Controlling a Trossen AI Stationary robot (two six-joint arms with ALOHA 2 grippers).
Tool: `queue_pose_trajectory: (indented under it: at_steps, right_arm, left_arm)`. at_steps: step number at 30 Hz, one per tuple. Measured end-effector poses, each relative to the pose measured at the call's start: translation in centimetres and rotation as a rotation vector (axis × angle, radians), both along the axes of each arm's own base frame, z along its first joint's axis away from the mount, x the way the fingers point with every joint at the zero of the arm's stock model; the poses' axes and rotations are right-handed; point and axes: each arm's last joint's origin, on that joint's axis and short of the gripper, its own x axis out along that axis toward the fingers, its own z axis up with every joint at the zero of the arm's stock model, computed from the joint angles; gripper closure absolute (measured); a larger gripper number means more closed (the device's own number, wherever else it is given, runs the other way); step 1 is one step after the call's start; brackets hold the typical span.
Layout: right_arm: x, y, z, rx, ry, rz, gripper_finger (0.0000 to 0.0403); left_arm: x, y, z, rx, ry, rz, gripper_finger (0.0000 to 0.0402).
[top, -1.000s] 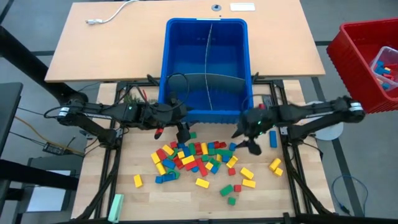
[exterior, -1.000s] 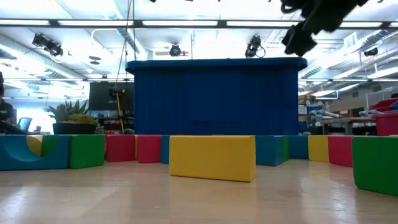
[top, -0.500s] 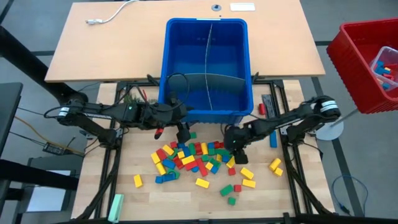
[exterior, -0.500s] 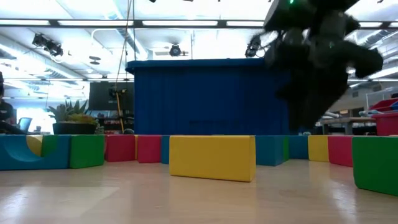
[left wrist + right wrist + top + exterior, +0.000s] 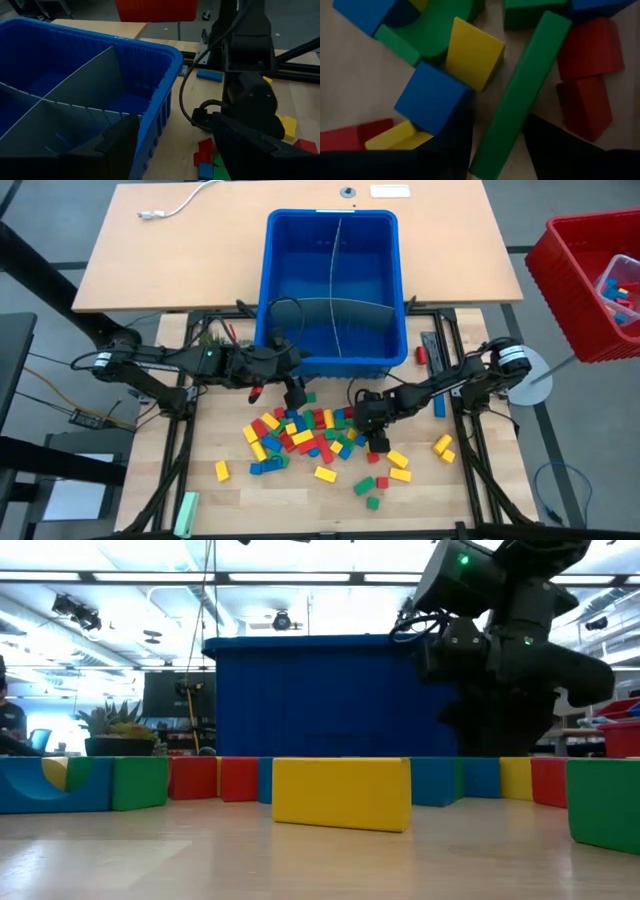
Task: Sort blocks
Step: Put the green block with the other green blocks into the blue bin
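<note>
While our right hand (image 5: pixel 377 442) straddles a long green block (image 5: pixel 517 112) in the blocks (image 5: pixel 320 430) on the bench (image 5: pixel 300 500), fingers apart, we judge closing comes next; left hand (image 5: pixel 296 398) waits open.

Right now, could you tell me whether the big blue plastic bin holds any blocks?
Apparently empty: the blue plastic bin shows only bare floor and grey dividers.

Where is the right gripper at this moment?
In the high view the right gripper is down at the right edge of the pile of blocks, in front of the blue bin.
</note>
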Motion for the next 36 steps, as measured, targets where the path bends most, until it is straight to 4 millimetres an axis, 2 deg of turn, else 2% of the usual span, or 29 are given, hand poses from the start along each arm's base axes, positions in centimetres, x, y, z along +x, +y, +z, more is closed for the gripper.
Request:
queue_pose_trajectory:
  at_steps: [4,6,10,11,15,17,23,25,28,32,36]
  right_arm:
    - [0.1,-0.1,-0.1,0.0,0.002,-0.058,0.0252]
    - [0.0,-0.1,0.3,0.0,-0.016,-0.081,0.0278]
    - [-0.7,-0.4,1.5,-0.005,-0.032,-0.105,0.0361]
    - [-0.8,-0.4,2.2,0.0,-0.054,-0.106,0.0362]
    - [-1.9,-0.5,5.4,0.045,-0.14,-0.141,0.0362]
    - [-2.5,-0.6,7.7,0.068,-0.198,-0.161,0.0362]
    - [-3.7,-1.5,17.7,0.063,-0.549,-0.201,0.0361]
    - [-4.2,-2.8,21.0,-0.005,-0.673,-0.294,0.0361]
    - [-4.9,-5.7,23.8,-0.209,-0.773,-0.454,0.0361]
    - [-5.4,-10.6,25.7,-0.434,-0.839,-0.591,0.036]
    - [-5.6,-15.8,25.6,-0.544,-0.835,-0.702,0.036]
  left_arm:
    - [0.0,0.0,0.0,-0.001,-0.002,0.0,0.0144]
    - [0.1,0.0,0.0,-0.015,-0.006,0.007,0.0144]
    - [0.1,0.0,-0.1,-0.019,-0.006,0.009,0.0144]
    - [0.1,0.0,-0.1,-0.019,-0.006,0.009,0.0144]
    - [-0.3,0.1,0.3,-0.014,-0.016,0.014,0.0144]
    - [-1.1,0.1,1.1,0.002,-0.032,0.01,0.0144]
    - [-4.3,0.6,3.8,0.056,-0.083,0.041,0.0144]
    - [-5.5,0.9,4.7,0.072,-0.113,0.07,0.0144]
    - [-7.1,1.3,5.5,0.094,-0.125,0.112,0.0144]
    - [-8.0,1.6,5.6,0.103,-0.109,0.128,0.0144]
    - [-8.2,1.6,5.2,0.103,-0.069,0.128,0.0144]
